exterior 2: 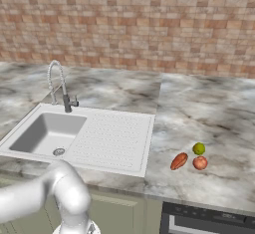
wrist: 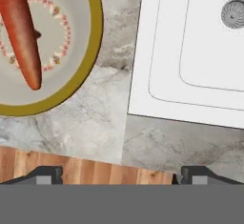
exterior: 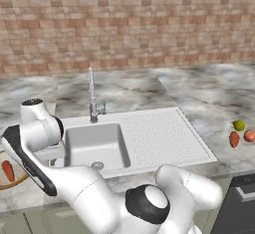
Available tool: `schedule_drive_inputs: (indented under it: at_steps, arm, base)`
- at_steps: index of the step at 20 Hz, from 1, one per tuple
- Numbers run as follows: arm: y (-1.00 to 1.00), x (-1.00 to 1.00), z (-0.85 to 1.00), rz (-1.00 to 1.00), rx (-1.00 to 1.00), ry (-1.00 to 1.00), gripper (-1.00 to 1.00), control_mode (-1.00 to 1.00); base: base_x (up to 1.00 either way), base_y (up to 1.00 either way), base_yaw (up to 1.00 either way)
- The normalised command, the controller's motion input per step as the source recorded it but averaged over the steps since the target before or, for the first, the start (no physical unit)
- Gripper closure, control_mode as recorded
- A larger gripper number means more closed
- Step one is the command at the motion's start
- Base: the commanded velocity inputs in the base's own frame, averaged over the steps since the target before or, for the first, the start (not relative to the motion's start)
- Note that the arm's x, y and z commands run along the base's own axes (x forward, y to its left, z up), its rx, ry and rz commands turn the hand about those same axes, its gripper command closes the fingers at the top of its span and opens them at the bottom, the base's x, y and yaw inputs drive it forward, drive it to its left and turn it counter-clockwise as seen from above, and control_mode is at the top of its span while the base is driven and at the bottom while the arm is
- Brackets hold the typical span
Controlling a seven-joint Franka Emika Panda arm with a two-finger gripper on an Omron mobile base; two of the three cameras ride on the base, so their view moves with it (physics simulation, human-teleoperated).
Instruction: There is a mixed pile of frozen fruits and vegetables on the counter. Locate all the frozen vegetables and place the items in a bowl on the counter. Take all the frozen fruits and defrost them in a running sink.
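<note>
My fingers stand apart, empty; one carrot lies in the bowl at ten o'clock. Next: the stubby vegetable on the table.

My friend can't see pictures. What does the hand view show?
A long orange-red carrot-like piece lies inside a shallow cream bowl with a golden-brown rim on a grey marbled counter, beside a light grey sink.

Orange-red carrot in a gold-rimmed, cream speckled bowl; grey-white marbled counter; light grey sink.
</note>
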Motion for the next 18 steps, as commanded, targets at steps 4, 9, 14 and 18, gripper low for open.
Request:
schedule_drive_inputs:
  at_steps: [4,9,14,18]
  arm:
    - [-1.00,0.00,0.30,-0.25,0.09,0.01,-1.00,-1.00]
    - [-1.00,0.00,0.44,-0.03,0.00,0.00,-1.00,-1.00]
    - [-1.00,0.06,0.22,0.05,-0.02,-0.03,-1.00,-1.00]
    - [-1.00,0.04,0.10,0.09,-0.04,-0.08,-1.00,-1.00]
  base:
    - [0.00,0.00,0.00]
    - [0.00,0.00,0.00]
    - [0.00,0.00,0.00]
    - [0.00,0.00,0.00]
